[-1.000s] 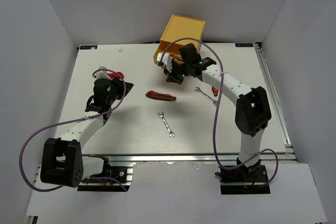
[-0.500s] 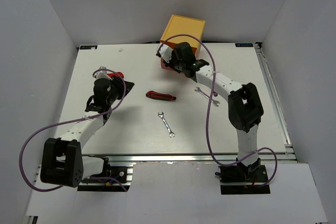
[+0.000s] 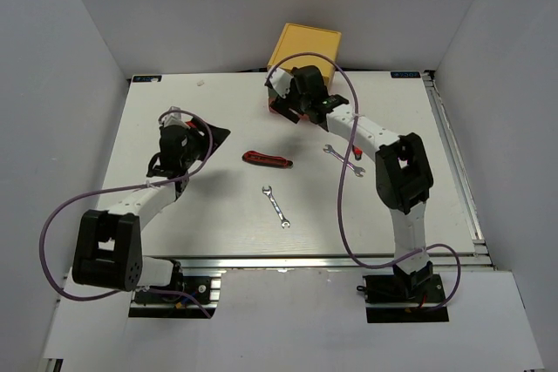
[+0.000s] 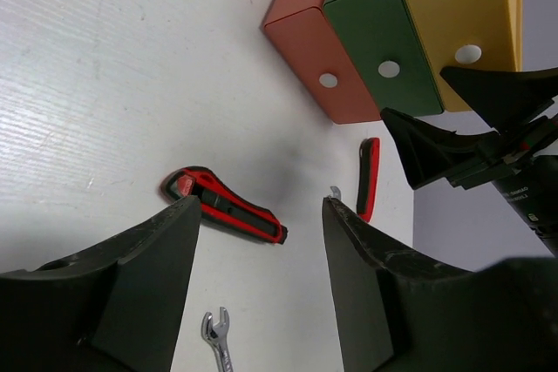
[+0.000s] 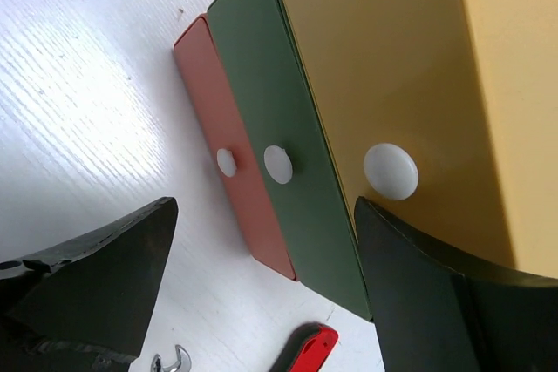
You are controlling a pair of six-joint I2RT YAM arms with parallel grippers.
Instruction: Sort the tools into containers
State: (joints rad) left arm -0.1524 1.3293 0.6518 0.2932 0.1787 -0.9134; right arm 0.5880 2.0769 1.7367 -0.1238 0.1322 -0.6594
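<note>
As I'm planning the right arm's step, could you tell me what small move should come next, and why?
Probably ease the right gripper forward onto the green drawer's knob: its jaws stand open facing three shut drawers, and a wrench lies unsorted.

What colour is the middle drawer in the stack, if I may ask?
The middle drawer is dark green; clearest from the right wrist.

1. No text, brand or number is legible in any view.
2. Dark sticker, upper left (image 3: 145, 79), on the table (image 3: 218, 215) back edge in the top view: print too small to read.
3. Dark sticker, upper right (image 3: 406, 74), same edge: unreadable.
4. Faint white print on the black arm casing (image 4: 523, 191), right edge of the left wrist view: blurred.
</note>
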